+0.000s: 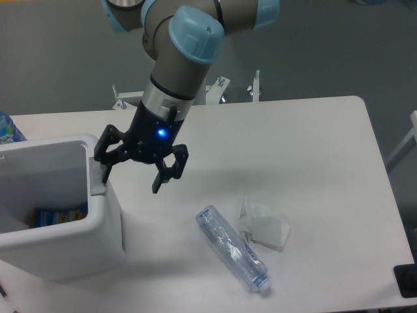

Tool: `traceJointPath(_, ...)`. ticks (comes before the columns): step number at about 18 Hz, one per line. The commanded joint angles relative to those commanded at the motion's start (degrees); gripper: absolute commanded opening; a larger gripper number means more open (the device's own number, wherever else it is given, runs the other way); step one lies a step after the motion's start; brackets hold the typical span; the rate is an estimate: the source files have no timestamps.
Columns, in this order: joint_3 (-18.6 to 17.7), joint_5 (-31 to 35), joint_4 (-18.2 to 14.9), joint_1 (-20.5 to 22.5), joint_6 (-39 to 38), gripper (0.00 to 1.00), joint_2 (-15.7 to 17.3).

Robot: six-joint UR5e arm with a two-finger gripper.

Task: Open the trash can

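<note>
camera view, from above and in front: shows the trash can (98, 225) at the near left corner of the white table (306, 156), partly cut off by the left edge of the picture. lid not in sight over the opening; interior exposed, with white inner walls and something blue with printing (57, 214) lying at the bottom. small grey push tab (98, 189) on the rim at the can's right side.

gripper (130, 177) just right of the trash can's right rim, at the tab, jaws spread wide, clasping nothing. one black finger (104, 171) down at the tab, seemingly touching it, though contact hard to confirm; other finger (161, 177) hanging above bare table, right of the can. blue light lit on the wrist body above the fingers, arm rising up and back toward the top of the picture.

right of the trash can, well apart from it, on the table: a crushed clear plastic bottle (232, 248) lying on its side, and a crumpled white paper (262, 226) touching the bottle's far side.

behind the trash can, at the left picture edge: a sliver of something blue (8, 127).
</note>
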Motion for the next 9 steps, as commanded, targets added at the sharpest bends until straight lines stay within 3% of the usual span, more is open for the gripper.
traceJointPath(5,2.02,0.26,-0.17,0.0,-0.09,1.0,-0.53)
traceJointPath(9,4.04,8.06,0.0,0.0,1.57,1.0,-1.32)
